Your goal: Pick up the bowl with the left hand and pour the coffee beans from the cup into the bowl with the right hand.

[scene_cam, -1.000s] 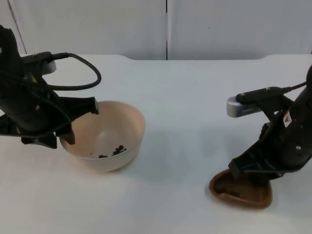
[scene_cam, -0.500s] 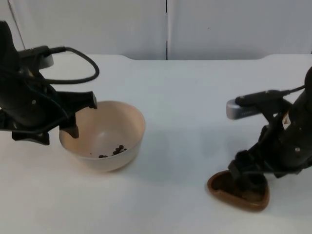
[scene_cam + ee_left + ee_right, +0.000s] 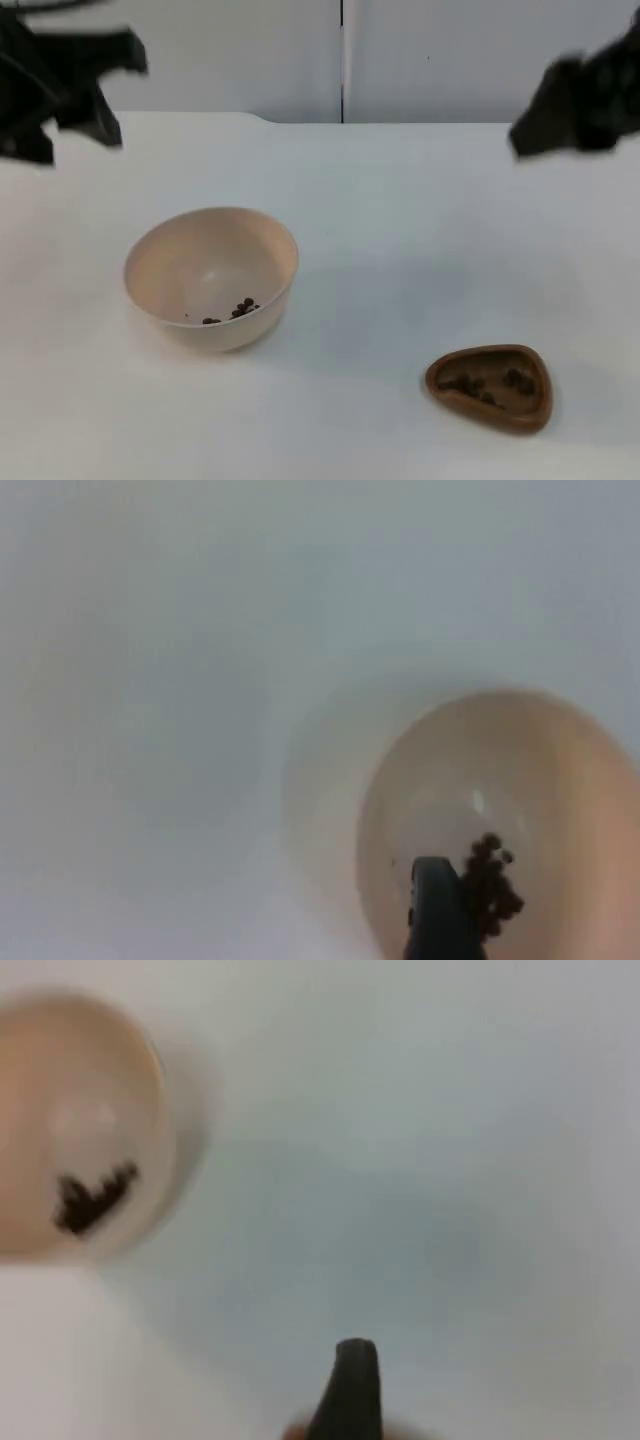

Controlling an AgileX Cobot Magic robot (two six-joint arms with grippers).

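Fingers of both grippers, spread unreadable, hang well apart from the bowl (image 3: 211, 277) and cup (image 3: 490, 386).

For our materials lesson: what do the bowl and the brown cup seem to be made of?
Bowl: probably glazed ceramic or plastic; smooth cream surface with a soft sheen inside. Cup: possibly wood or matte brown plastic; dull, even brown, rounded triangular rim. Neither can be settled by sight.

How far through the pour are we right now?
Partly done: a few coffee beans lie in the bowl, which stands on the table. Nothing is in hand: the left gripper and right gripper are both up near the partition wall, away from both vessels. Left: the brown cup stands on the table with dark beans inside, so more pouring may remain.
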